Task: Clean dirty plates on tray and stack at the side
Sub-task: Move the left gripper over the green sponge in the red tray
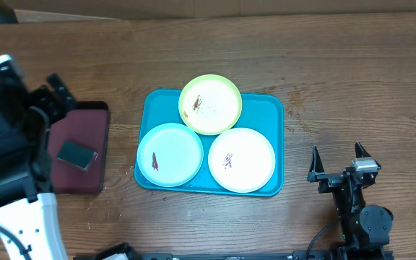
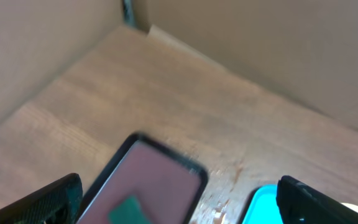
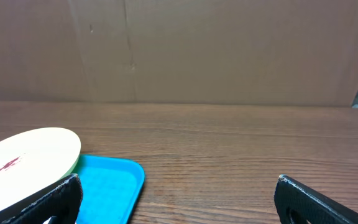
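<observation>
The turquoise tray point(image 1: 269, 108) lies mid-table and carries three plates. A lime-green plate point(image 1: 210, 105) sits at the back, overlapping the pale blue plate point(image 1: 170, 154) and the white plate point(image 1: 241, 159) in front. Each shows a small reddish-brown smear. My left gripper point(image 1: 58, 92) hovers open over the far end of a maroon tray, well left of the plates. My right gripper point(image 1: 336, 160) stands open and empty near the table's front right, beside the tray. The right wrist view shows the white plate point(image 3: 27, 162) and the tray corner point(image 3: 110, 183) to the left of the open gripper point(image 3: 179, 199).
A black-rimmed maroon tray point(image 1: 85, 123) with a green sponge point(image 1: 76, 154) lies left of the turquoise tray. The left wrist view shows this maroon tray point(image 2: 160, 177), the sponge point(image 2: 129, 211) and a turquoise corner point(image 2: 263, 205) between the open gripper's point(image 2: 179, 205) fingers. Cardboard walls stand behind the table.
</observation>
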{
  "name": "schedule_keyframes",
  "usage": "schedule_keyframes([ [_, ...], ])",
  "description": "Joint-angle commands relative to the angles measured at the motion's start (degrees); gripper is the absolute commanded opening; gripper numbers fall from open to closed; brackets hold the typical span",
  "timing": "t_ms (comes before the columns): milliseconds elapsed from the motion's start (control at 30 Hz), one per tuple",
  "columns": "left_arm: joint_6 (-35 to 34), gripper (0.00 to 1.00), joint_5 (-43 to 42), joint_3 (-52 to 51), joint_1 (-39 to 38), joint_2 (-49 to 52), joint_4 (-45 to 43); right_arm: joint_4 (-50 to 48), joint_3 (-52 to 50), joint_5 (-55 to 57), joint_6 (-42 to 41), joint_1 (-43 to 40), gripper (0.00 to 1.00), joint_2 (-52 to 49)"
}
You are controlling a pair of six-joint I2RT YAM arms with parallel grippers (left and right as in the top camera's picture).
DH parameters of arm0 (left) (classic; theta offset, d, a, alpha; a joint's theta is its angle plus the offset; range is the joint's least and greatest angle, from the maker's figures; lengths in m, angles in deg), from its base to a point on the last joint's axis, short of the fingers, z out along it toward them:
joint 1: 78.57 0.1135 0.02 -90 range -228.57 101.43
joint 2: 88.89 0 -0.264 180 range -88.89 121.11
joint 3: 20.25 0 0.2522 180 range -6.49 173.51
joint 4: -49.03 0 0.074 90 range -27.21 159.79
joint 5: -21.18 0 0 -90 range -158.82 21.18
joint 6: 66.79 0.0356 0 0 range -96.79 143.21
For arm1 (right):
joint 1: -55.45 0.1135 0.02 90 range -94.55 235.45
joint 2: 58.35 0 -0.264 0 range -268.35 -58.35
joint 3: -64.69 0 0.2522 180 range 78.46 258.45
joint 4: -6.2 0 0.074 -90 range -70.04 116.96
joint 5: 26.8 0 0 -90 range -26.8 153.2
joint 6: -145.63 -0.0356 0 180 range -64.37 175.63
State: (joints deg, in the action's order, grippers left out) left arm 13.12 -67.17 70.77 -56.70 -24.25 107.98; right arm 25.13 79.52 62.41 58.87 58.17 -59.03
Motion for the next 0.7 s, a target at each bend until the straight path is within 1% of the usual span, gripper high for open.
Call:
schedule_keyframes([
  [0, 0.6, 1.0, -7.1, 0.7, 2.0, 1.0, 5.1, -0.3, -0.6, 0.6, 0.2, -0.2, 1.0, 0.5],
  [100, -1.7, 1.0, -13.9, 0.7, 1.8, 1.9, 10.1, -0.3, -0.6, 0.5, 0.2, -0.2, 1.0, 0.5],
  [133, -1.7, 1.0, -14.1, 0.7, 1.8, 2.3, 10.5, -0.3, -0.6, 0.5, 0.2, -0.2, 1.0, 0.5],
  [200, -2.7, 1.0, -10.5, 0.7, 2.1, 3.9, 10.5, -0.3, -0.6, 0.5, 0.2, -0.2, 1.0, 0.5],
  [300, -15.5, 1.0, -0.7, 0.7, 4.2, 6.8, 12.3, -0.3, -0.6, 0.5, 0.2, -0.2, 1.0, 0.5],
  [333, -19.6, 1.0, 0.5, 0.7, 5.7, 8.2, 13.5, -0.3, -0.6, 0.5, 0.2, -0.2, 1.0, 0.5],
  [367, -22.2, 1.0, 0.2, 0.7, 7.3, 9.9, 14.5, -0.3, -0.6, 0.5, 0.2, -0.2, 1.0, 0.5],
  [433, -25.6, 1.0, -1.9, 0.7, 10.2, 13.4, 15.7, -0.3, -0.6, 0.5, 0.2, -0.2, 1.0, 0.5],
  [500, -27.0, 1.0, -4.4, 0.7, 12.4, 18.3, 16.6, -0.3, -0.6, 0.5, 0.2, -0.2, 1.0, 0.5],
  [667, -26.8, 1.0, -5.0, 0.7, 13.2, 26.6, 20.2, -0.3, -0.6, 0.5, 0.2, -0.2, 1.0, 0.5],
])
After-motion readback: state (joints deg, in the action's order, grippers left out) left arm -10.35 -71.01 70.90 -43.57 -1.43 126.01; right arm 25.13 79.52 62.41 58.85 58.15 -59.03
